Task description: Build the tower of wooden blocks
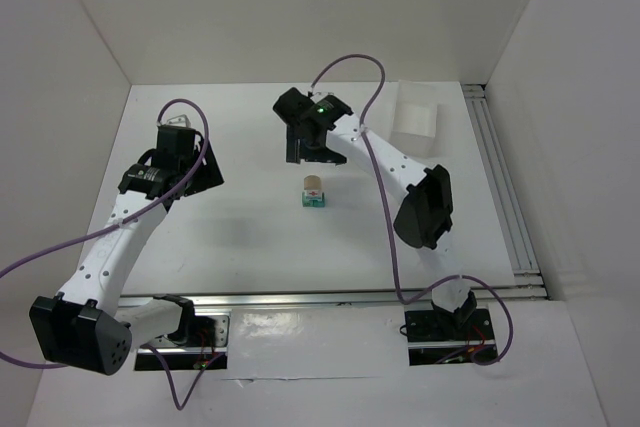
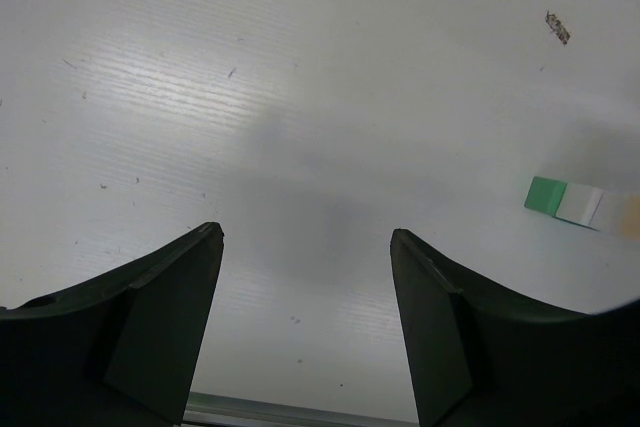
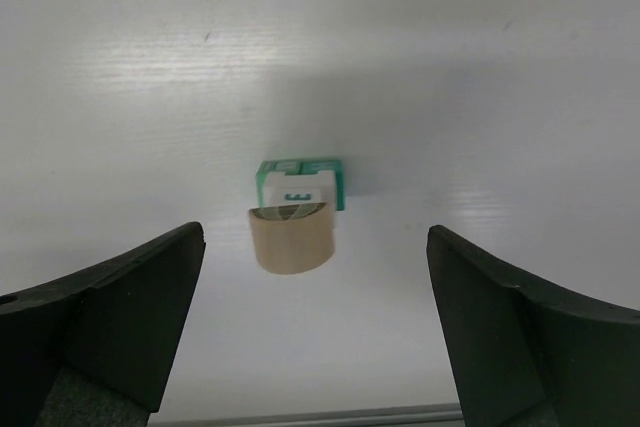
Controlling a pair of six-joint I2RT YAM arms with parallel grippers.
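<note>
The wood block tower (image 1: 313, 192) stands in the middle of the table, a teal-green base with a pale tan rounded piece on top. My right gripper (image 1: 318, 157) hovers just behind and above it. In the right wrist view the tan piece (image 3: 292, 238) and the teal and white blocks (image 3: 301, 179) under it sit between the widely spread jaws of the right gripper (image 3: 315, 237), touching neither finger. My left gripper (image 1: 200, 175) is off to the left, open (image 2: 306, 232) over bare table, and the tower (image 2: 580, 205) shows at the right edge of its view.
A clear plastic tray (image 1: 415, 127) sits at the back right. A metal rail (image 1: 505, 197) runs along the right side and another (image 1: 350, 297) along the near edge by the arm bases. White walls enclose the table.
</note>
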